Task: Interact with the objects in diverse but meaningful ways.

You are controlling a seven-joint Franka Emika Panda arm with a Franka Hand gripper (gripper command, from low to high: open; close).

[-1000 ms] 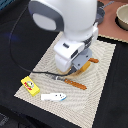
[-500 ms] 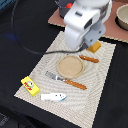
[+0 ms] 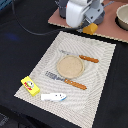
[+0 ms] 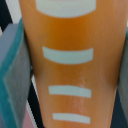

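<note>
My gripper (image 3: 89, 26) is shut on the orange-brown bread loaf (image 3: 90, 30) and holds it above the far edge of the striped placemat (image 3: 100, 75). In the wrist view the loaf (image 4: 67, 75), with its white score marks, fills the space between the grey finger pads (image 4: 12, 70). The yellow box with a red mark (image 3: 30, 85) lies at the placemat's near corner on the exterior view's left. The white-and-blue fish (image 3: 53, 97) lies just beside it. The red tomato is out of view.
A tan round plate (image 3: 69, 66) sits mid-placemat with a wooden-handled knife (image 3: 81, 58) behind it and a fork (image 3: 66, 80) in front. A pinkish mat (image 3: 112, 30) at the back carries a grey pot (image 3: 122, 16). The table is dark.
The arm has moved away from the plate toward the back and the exterior view's right, carrying the bread loaf with it. The box, fish and cutlery have not moved.
</note>
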